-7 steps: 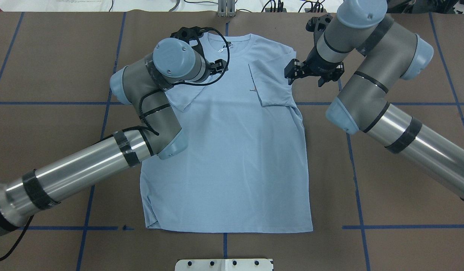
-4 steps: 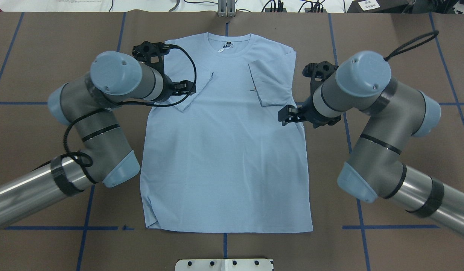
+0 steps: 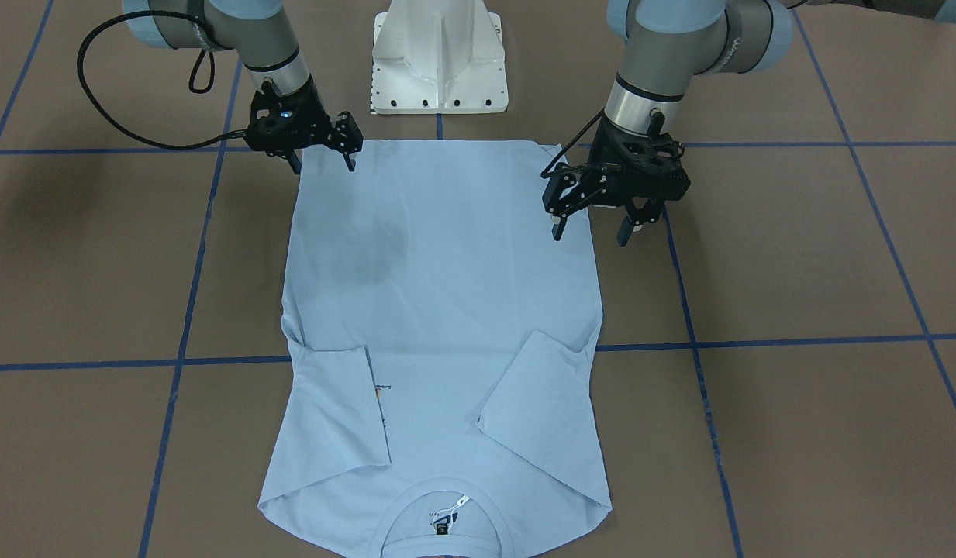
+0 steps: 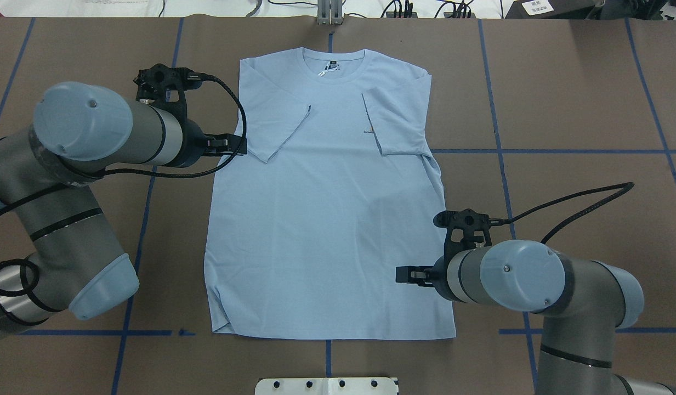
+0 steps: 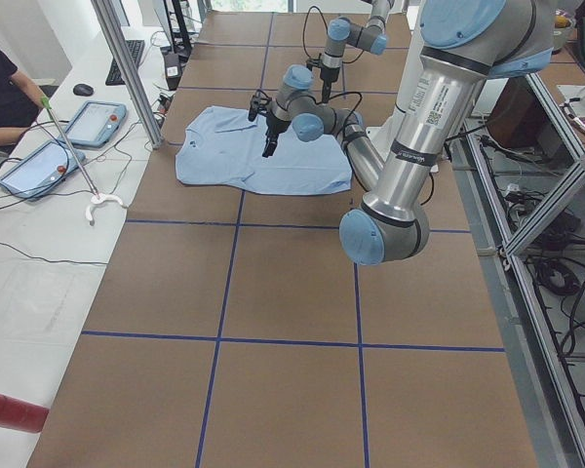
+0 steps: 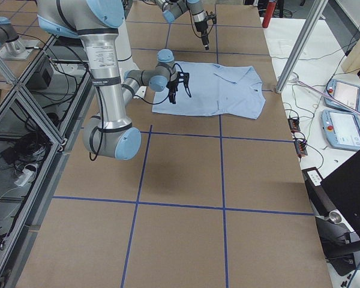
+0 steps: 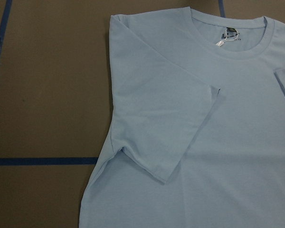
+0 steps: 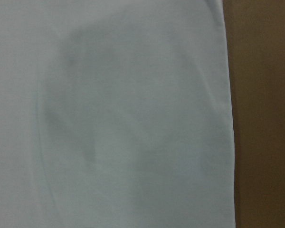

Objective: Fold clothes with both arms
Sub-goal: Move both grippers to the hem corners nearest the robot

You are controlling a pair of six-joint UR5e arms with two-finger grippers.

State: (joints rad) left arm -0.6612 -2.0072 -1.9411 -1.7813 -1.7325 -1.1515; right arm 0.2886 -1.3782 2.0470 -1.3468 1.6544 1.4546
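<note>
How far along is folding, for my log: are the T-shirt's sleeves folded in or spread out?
Folded in: both sleeves lie flipped onto the T-shirt's chest. Its body lies spread flat, full length.

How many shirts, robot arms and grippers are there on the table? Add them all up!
Light blue short-sleeved T-shirt: 1
Silver-grey tubular robot arms: 2, the left arm and the right arm
Black two-finger grippers: 2, the left gripper and the right gripper
Total: 5
</note>
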